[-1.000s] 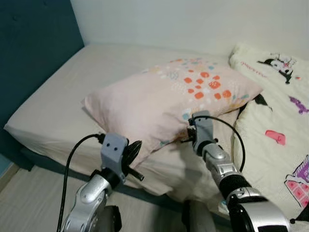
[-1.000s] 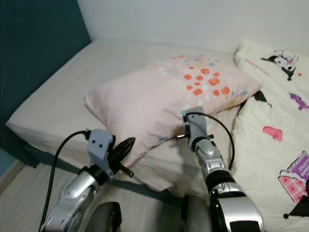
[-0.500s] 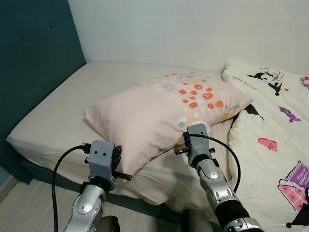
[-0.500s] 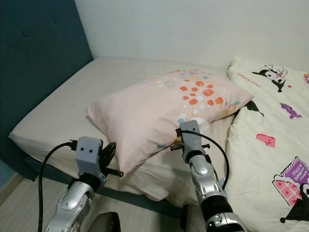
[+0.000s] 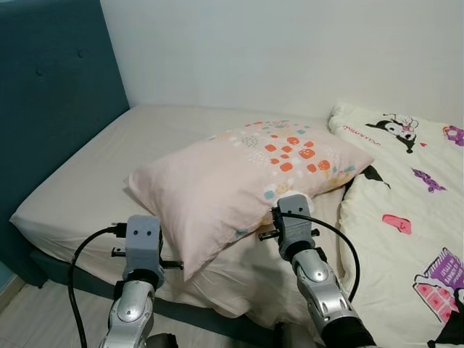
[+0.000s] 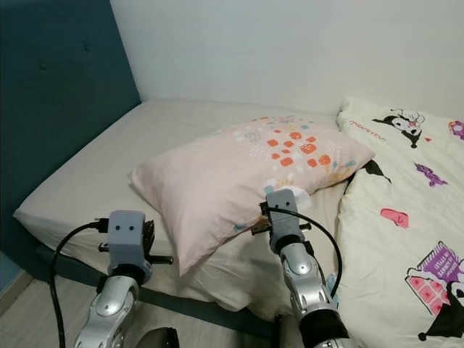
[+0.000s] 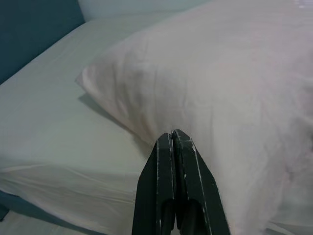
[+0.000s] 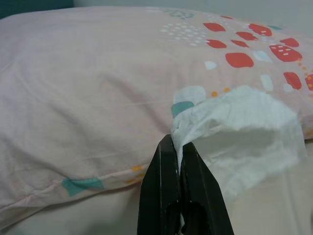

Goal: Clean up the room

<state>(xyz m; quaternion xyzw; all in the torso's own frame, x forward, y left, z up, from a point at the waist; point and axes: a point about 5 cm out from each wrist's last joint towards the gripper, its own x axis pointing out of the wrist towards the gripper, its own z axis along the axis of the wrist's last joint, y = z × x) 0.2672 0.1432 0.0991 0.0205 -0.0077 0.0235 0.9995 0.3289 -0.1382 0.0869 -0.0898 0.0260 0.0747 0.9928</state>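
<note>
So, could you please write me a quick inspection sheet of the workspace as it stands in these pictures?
Surface: bed with a beige sheet, no cover on the left half.
Job's things: pink patterned pillow lying on the sheet; white tissue against its edge.
Clutter: cream cartoon-print blanket spread out to the robot's right.
Grippers: left gripper shut, holding nothing, tips near the pillow's corner; right gripper shut on the tissue.
Cables: black cable looping from the left wrist; another loops off the right.
Surroundings: teal headboard, white wall.
</note>
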